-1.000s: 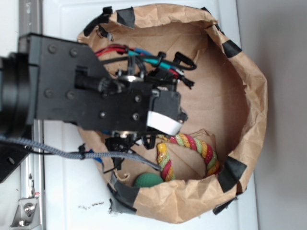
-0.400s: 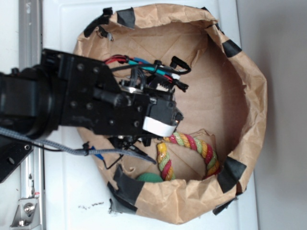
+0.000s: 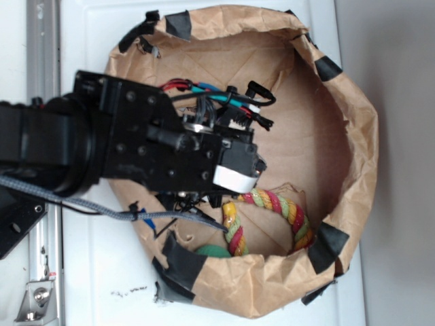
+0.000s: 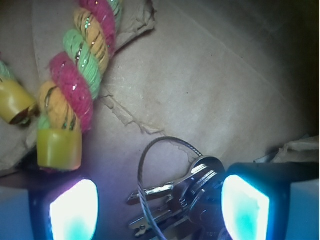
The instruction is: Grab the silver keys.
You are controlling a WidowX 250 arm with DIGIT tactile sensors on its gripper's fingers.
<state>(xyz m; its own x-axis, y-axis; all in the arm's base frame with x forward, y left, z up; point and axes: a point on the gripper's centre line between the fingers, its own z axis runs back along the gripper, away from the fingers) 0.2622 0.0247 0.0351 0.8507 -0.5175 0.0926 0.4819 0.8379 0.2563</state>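
In the wrist view the silver keys (image 4: 200, 192) lie flat on the brown paper floor, their thin wire ring (image 4: 165, 150) looping away from me. My gripper (image 4: 159, 209) is open and straddles them. The key heads sit close to the right pad (image 4: 245, 207), and the left pad (image 4: 72, 210) stands well apart from the blades. Nothing is gripped. In the exterior view the black arm (image 3: 136, 149) reaches into the bag and hides both the keys and the fingers.
A crumpled brown paper bag (image 3: 357, 136) with black tape on its rim walls in the work area. A multicoloured rope toy (image 3: 272, 204) (image 4: 75, 85) lies just ahead and left of the gripper. A green ball (image 3: 211, 251) rests by the near wall.
The arm has turned and its wrist head has shifted a little toward the rope toy, settling over the bag floor. Nothing has been taken hold of.
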